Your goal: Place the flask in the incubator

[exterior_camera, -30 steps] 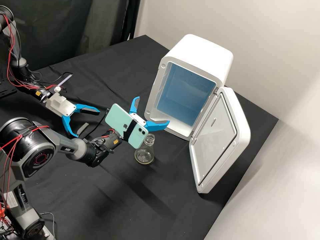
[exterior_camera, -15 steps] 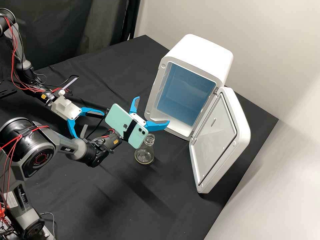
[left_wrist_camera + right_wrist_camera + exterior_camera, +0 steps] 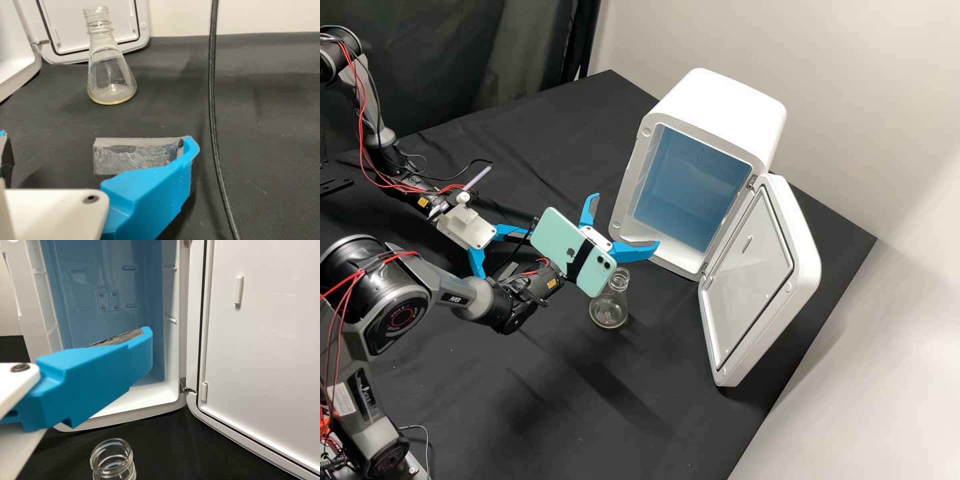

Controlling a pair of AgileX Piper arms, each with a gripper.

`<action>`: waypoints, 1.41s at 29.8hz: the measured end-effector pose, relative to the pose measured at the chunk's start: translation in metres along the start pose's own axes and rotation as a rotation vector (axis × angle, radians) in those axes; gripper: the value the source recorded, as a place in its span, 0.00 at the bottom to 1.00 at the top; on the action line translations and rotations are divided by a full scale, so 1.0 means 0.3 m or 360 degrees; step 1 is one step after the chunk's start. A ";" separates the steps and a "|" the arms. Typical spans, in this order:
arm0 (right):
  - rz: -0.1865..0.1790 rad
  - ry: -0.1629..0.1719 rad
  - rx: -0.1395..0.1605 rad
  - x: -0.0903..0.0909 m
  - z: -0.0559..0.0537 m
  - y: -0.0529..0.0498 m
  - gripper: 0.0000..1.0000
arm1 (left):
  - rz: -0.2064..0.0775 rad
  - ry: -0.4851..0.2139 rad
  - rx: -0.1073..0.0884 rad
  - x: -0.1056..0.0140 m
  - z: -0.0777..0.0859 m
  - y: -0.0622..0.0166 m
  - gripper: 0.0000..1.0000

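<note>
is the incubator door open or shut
Open: the door stands wide from the incubator, baring its blue inside.

My two arms are dark grey tubes: the right arm [image 3: 460,297], nearer, has a fat round joint ringed in red, and the left arm [image 3: 377,130], farther, is slimmer. Thin red wires [image 3: 360,160] loop along both. The left gripper [image 3: 497,252] and right gripper [image 3: 623,223] are white blocks, each with a dark screw [image 3: 91,199] and bright blue fingers [image 3: 150,195] padded grey. A mint-green phone [image 3: 573,251] is banded in black to my right wrist.
</note>
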 end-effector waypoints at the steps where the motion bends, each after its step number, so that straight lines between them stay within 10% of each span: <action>1: 0.0000 0.0000 0.0000 0.000 0.000 0.000 1.00 | 0.0002 0.0005 -0.0004 0.000 -0.001 0.000 1.00; 16: 0.0000 0.0000 0.0000 0.000 0.000 0.000 1.00 | -0.0045 0.0066 -0.0041 -0.035 -0.028 -0.026 1.00; 30: 0.0000 0.0000 0.0000 0.000 0.000 0.000 1.00 | 0.0201 0.0186 -0.0077 -0.109 -0.123 0.135 1.00; 42: 0.0000 0.0000 0.0000 0.000 0.000 0.000 1.00 | 0.0188 0.0131 -0.0054 -0.109 -0.094 0.134 1.00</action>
